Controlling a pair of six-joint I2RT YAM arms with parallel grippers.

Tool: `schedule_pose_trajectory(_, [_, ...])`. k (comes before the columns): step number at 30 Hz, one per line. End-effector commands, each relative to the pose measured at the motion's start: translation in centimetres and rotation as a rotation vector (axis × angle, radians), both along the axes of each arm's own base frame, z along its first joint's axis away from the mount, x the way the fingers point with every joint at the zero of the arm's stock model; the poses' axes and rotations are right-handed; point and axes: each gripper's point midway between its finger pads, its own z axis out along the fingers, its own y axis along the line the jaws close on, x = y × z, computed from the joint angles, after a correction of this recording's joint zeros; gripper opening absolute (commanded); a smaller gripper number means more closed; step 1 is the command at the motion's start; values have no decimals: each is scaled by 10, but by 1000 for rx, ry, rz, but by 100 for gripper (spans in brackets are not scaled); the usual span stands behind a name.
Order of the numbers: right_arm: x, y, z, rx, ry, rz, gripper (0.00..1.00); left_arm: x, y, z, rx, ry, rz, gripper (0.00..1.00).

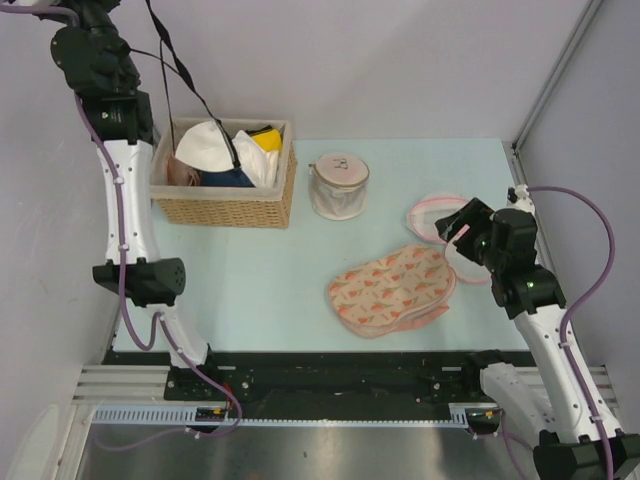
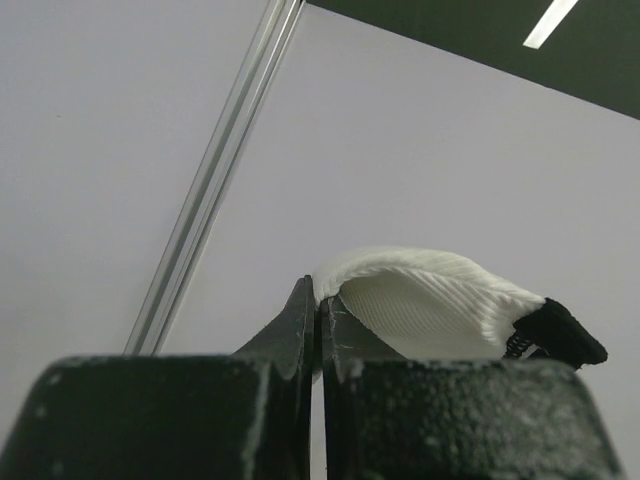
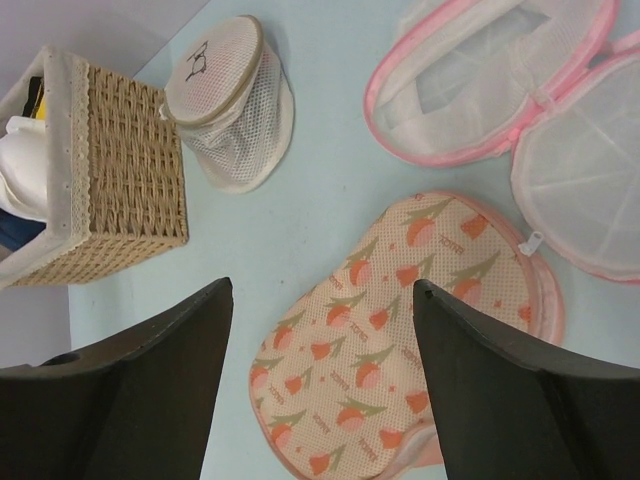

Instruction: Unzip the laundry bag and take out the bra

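The laundry bag (image 1: 392, 290) lies flat on the pale blue table, cream-peach with pink-red prints and a pink edge (image 3: 400, 330). My right gripper (image 1: 462, 232) hovers open just right of and above it, and the right wrist view shows the bag between and below my spread fingers (image 3: 322, 285). My left arm is raised high at the far left. In its wrist view the left gripper (image 2: 318, 295) is shut on the edge of the bra's white ribbed cup (image 2: 430, 300), held up against the wall. In the top view the bra's black straps (image 1: 185, 75) run down to a white cup (image 1: 205, 145) over the basket.
A wicker basket (image 1: 225, 205) with garments stands at the back left (image 3: 130, 150). A small cylindrical mesh bag (image 1: 338, 185) sits beside it (image 3: 235, 100). A round white mesh bag with pink rim (image 1: 435, 215) lies open behind the right gripper (image 3: 500, 90).
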Motion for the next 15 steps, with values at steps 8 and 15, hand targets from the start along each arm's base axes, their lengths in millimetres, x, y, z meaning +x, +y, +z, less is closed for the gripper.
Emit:
schedule_pose_trajectory(8, [15, 11, 2, 14, -24, 60, 76, 20, 17, -76, -54, 134, 70, 1])
schedule_pose_trajectory(15, [16, 8, -3, 6, -7, 49, 76, 58, 13, -209, -122, 371, 59, 0])
